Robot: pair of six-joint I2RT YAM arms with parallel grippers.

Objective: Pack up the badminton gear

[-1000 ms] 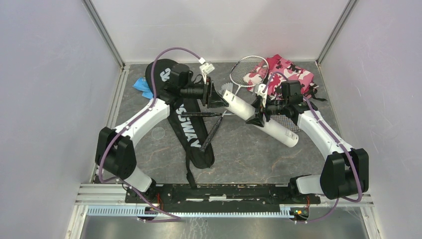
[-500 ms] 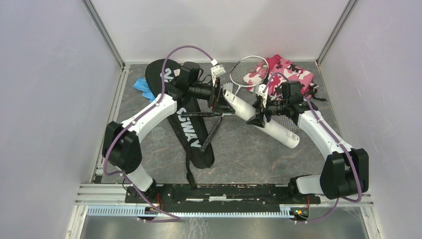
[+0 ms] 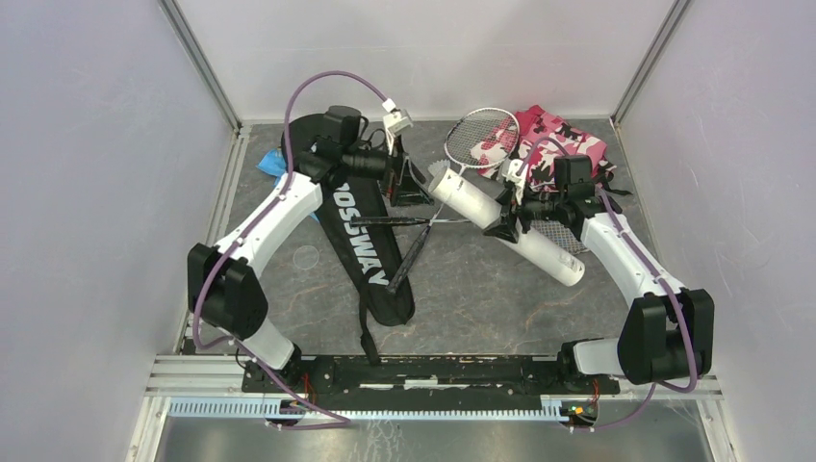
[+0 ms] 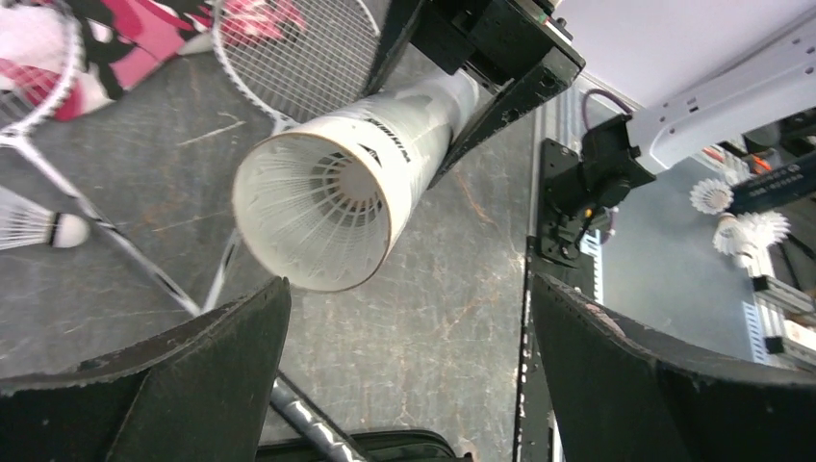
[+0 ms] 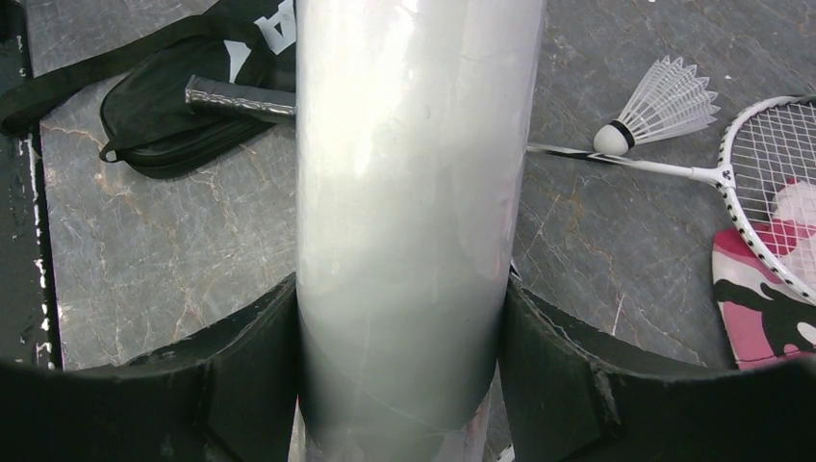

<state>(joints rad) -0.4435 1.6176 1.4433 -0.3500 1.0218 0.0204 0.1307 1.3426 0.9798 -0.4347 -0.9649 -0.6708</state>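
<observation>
Grey marbled counter (image 3: 481, 298): our right hand (image 3: 504, 224) gripped the long white cardboard tube (image 3: 467, 204) mid-length; our left hand (image 4: 409, 289) gaped wide before its open end, white feather shuttlecock (image 4: 322, 197) inside.

I can read only one word. It stands on the black racket bag (image 3: 370, 260) lying on the counter (image 3: 462, 289): large white capitals along its length, showing "OSSWAY" from above. My left arm (image 3: 279, 207) covers the start of the word. From my right wrist, a scrap of the same white lettering shows, cut off and unreadable. The white tube (image 4: 385, 135) in my right pincer (image 3: 505, 223) bears small black print near its open end, too small to read.
</observation>
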